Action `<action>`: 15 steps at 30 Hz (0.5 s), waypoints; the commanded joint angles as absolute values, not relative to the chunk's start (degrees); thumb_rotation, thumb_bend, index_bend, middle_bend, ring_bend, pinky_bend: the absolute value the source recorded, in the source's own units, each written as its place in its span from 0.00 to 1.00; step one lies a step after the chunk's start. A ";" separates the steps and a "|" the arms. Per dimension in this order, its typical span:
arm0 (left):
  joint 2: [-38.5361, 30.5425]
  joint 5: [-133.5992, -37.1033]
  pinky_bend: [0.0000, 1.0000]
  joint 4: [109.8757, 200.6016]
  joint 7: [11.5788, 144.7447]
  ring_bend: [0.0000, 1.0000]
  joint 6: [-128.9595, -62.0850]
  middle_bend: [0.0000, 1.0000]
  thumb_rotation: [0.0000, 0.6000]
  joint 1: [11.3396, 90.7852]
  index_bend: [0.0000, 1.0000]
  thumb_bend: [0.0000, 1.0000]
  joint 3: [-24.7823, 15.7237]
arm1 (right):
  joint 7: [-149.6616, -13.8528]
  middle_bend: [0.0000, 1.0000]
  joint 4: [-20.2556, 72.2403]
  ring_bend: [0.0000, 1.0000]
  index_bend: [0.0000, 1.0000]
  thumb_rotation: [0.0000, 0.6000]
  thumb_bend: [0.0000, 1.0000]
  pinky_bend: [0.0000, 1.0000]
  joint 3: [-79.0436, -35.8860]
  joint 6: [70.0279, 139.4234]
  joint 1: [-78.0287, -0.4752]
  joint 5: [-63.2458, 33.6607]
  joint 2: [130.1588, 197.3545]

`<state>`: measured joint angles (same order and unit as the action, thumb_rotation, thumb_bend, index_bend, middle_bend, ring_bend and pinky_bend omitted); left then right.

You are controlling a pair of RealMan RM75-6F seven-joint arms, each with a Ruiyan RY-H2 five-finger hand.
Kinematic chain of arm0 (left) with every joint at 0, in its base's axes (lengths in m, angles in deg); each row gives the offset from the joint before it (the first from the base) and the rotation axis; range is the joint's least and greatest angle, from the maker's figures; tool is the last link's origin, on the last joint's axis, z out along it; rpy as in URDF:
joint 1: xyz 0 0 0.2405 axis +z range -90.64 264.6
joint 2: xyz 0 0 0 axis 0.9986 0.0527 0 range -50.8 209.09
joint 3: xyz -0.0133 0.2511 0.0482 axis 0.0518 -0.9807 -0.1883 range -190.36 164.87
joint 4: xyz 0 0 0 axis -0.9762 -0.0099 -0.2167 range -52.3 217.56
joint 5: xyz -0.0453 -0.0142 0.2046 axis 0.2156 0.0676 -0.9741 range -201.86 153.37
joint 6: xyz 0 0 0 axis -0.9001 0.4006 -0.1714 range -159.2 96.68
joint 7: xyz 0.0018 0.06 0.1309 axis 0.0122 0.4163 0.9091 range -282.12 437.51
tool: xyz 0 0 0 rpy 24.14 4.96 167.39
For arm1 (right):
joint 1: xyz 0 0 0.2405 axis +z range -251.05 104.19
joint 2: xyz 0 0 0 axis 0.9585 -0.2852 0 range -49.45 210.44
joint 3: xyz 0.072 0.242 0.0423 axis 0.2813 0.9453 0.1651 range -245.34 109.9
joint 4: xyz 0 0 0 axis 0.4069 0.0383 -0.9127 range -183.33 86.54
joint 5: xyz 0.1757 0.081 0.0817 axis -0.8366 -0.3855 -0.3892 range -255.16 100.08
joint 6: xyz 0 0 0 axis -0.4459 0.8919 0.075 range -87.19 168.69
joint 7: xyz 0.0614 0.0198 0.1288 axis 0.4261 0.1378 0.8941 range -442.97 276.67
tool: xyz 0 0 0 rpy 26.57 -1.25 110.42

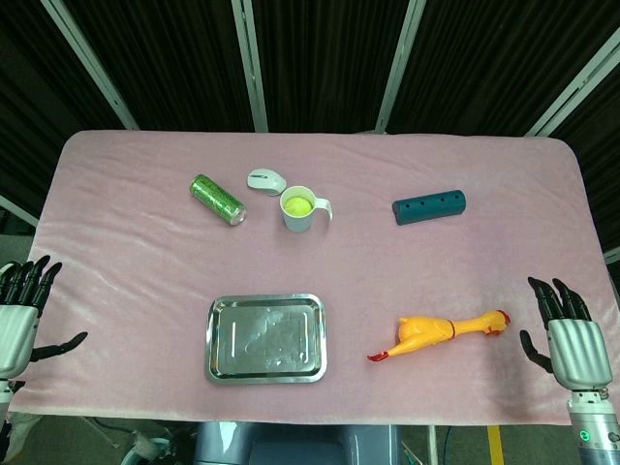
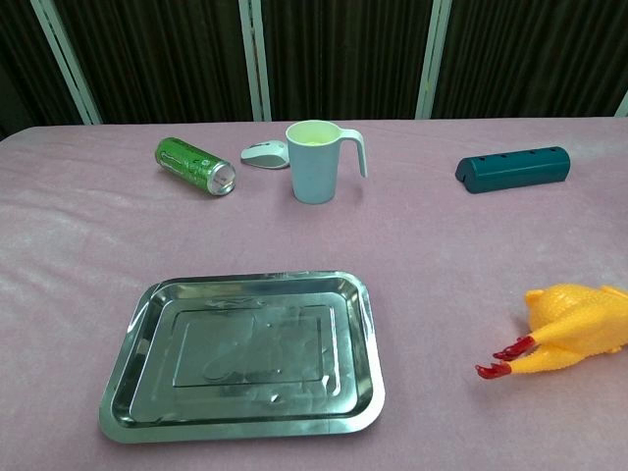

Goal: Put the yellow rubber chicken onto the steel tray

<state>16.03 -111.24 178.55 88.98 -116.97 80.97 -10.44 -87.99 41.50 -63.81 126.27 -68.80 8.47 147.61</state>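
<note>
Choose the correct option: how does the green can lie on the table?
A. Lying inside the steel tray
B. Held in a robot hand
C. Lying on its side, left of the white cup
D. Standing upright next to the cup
C: the green can lies on its side, left of the white cup.

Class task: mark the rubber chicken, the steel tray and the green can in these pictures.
yellow rubber chicken (image 1: 426,335), head view, on its plump body.
steel tray (image 2: 250,353), chest view, on its bare floor.
green can (image 1: 215,198), head view, on its side wall.
</note>
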 commanded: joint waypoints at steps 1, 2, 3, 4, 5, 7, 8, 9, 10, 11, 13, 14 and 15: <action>15.97 -111.09 0.00 178.73 89.16 0.00 -116.53 0.00 1.00 80.90 0.00 0.00 -10.64 | -87.94 0.15 41.47 0.08 0.02 1.00 0.41 0.16 -63.81 126.28 -68.82 8.48 147.55; 15.95 -111.04 0.00 178.77 89.16 0.00 -116.38 0.00 1.00 80.87 0.00 0.00 -10.69 | -87.87 0.15 41.45 0.08 0.02 1.00 0.41 0.16 -63.80 126.29 -68.82 8.48 147.53; 15.92 -110.97 0.00 178.77 89.16 0.00 -116.24 0.00 1.00 80.83 0.00 0.00 -10.71 | -87.79 0.15 41.43 0.08 0.02 1.00 0.41 0.16 -63.79 126.32 -68.82 8.49 147.53; 15.90 -110.82 0.00 178.77 89.18 0.00 -116.10 0.00 1.00 80.83 0.00 0.00 -10.75 | -87.70 0.15 41.38 0.09 0.02 1.00 0.41 0.17 -63.78 126.36 -68.83 8.55 147.55; 15.92 -110.72 0.00 178.77 89.22 0.00 -116.00 0.00 1.00 80.86 0.00 0.00 -10.80 | -87.59 0.15 41.29 0.09 0.02 1.00 0.41 0.17 -63.83 126.45 -68.84 8.70 147.57; 15.92 -110.78 0.00 178.76 89.26 0.00 -116.19 0.00 1.00 81.00 0.00 0.00 -10.88 | -87.39 0.15 41.12 0.09 0.02 1.00 0.41 0.18 -63.97 126.64 -68.89 9.08 147.60; 15.88 -110.92 0.00 178.70 89.22 0.00 -116.41 0.00 1.00 81.11 0.00 0.00 -10.94 | -87.29 0.15 41.01 0.09 0.02 1.00 0.41 0.19 -64.08 126.76 -68.95 9.31 147.59; 15.83 -111.09 0.00 178.63 89.12 0.00 -116.63 0.00 1.00 81.25 0.00 0.00 -11.05 | -87.17 0.15 40.92 0.09 0.02 1.00 0.41 0.19 -64.20 126.87 -69.02 9.51 147.55; 15.79 -111.23 0.00 178.58 88.99 0.00 -116.77 0.00 1.00 81.41 0.00 0.00 -11.21 | -87.04 0.15 40.79 0.09 0.02 1.00 0.41 0.19 -64.31 126.97 -69.10 9.67 147.50; 15.78 -111.38 0.00 178.52 88.90 0.00 -116.88 0.00 1.00 81.53 0.00 0.00 -11.37 | -86.88 0.15 40.77 0.09 0.02 1.00 0.41 0.19 -64.40 127.13 -69.18 9.87 147.43; 15.77 -111.75 0.00 178.41 88.74 0.00 -117.04 0.00 1.00 81.71 0.00 0.00 -11.66 | -86.52 0.15 40.67 0.10 0.03 1.00 0.41 0.20 -64.59 127.46 -69.37 10.22 147.34; 15.77 -111.93 0.00 178.38 88.61 0.00 -117.15 0.00 1.00 81.79 0.00 0.00 -11.76 | -86.25 0.15 40.60 0.10 0.03 1.00 0.41 0.20 -64.65 127.67 -69.47 10.40 147.30; 15.76 -112.11 0.00 178.35 88.46 0.00 -117.30 0.00 1.00 81.86 0.00 0.00 -11.84 | -85.98 0.15 40.51 0.10 0.03 1.00 0.41 0.20 -64.71 127.86 -69.55 10.59 147.26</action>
